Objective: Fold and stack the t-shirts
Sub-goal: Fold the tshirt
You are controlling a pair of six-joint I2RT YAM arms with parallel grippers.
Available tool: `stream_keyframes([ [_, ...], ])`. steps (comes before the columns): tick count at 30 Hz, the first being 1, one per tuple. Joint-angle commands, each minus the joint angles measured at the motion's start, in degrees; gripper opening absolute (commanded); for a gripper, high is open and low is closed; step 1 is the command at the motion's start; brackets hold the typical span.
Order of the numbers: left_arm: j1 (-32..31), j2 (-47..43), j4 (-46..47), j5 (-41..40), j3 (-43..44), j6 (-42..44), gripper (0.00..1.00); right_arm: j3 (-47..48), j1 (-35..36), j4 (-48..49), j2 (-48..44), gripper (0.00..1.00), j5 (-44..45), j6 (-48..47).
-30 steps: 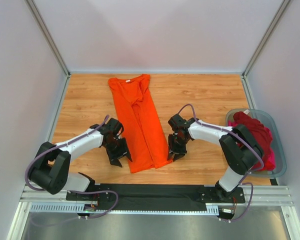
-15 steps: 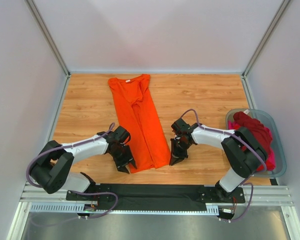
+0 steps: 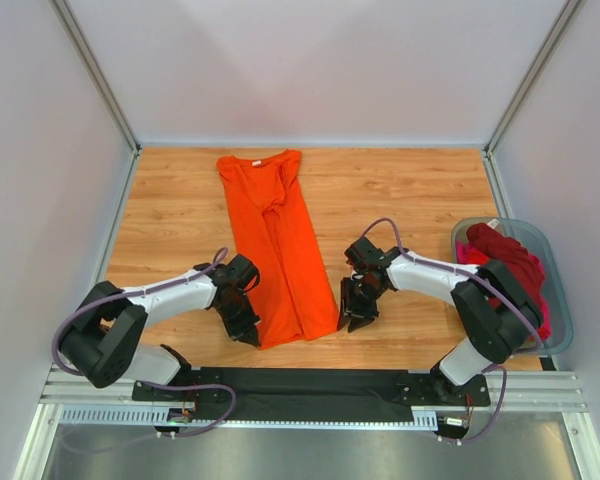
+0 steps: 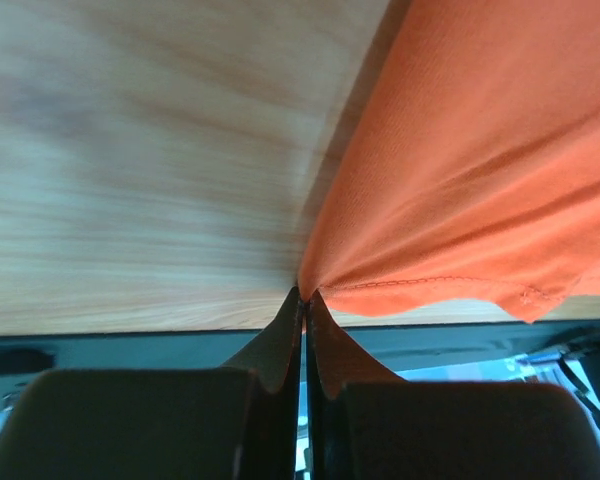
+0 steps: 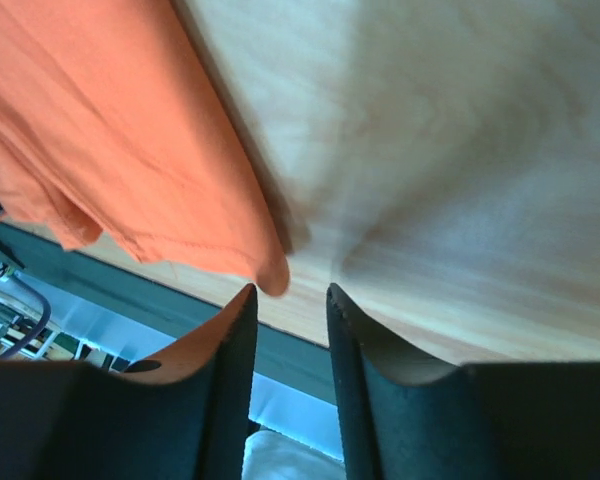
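Note:
The orange t-shirt (image 3: 280, 250) lies folded into a long narrow strip on the wooden table, neck at the far end. My left gripper (image 3: 250, 333) is shut on its near left hem corner; in the left wrist view the cloth (image 4: 480, 150) is pinched at the fingertips of the left gripper (image 4: 304, 295). My right gripper (image 3: 352, 320) sits at the near right hem corner with its jaws open. In the right wrist view the shirt's corner (image 5: 110, 130) hangs just beyond the tips of the right gripper (image 5: 290, 292), not between them.
A grey-blue tub (image 3: 563, 300) stands at the right edge, holding a dark red t-shirt (image 3: 505, 255) and a pink one (image 3: 542, 322). The black base rail (image 3: 310, 385) runs along the near edge, close behind both grippers. White walls enclose the table.
My left gripper moved nearer, to the shirt's near left corner and shut on it. My right gripper slid slightly nearer along the right hem, narrowed, then opened again.

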Motion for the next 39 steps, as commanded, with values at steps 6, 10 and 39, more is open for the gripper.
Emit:
stream_keyframes([
  [6, 4.64, -4.2, -16.29, -9.13, 0.7, 4.75, 0.07, 1.94, 0.03, -4.47, -7.53, 0.39, 0.53, 0.4],
  [10, 7.02, -8.15, -22.09, -13.25, 6.74, 8.25, 0.47, 5.11, 0.03, -7.45, -7.35, 0.39, 1.41, -0.48],
  [39, 16.51, 61.62, 2.94, -20.56, 101.15, 48.17, 0.63, 11.79, -0.06, -7.37, -11.04, 0.39, 7.82, 2.77],
])
